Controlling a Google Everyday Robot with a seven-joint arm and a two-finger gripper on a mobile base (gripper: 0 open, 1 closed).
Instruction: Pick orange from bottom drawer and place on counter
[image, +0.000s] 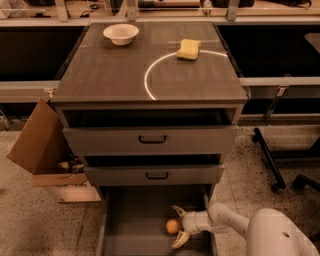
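Gripper (178, 226) low inside bottom drawer (134, 216), right side of floor, fingers spread wide, nothing clamped. Orange (172, 226) on drawer floor, sitting in gap between fingertips at their left end; contact with fingers cannot tell. Arm (227, 220) reaches in from lower right. Two upper drawers slightly ajar. Counter (107, 70) carries white bowl (121, 33) back left and yellow sponge (189, 49) back right on white arc line. Cardboard box (39, 145) on floor left of cabinet.

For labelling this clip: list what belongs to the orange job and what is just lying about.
Job: orange, bottom drawer, counter, gripper in the drawer, open around the orange.
Lying about: white bowl, yellow sponge, cardboard box.
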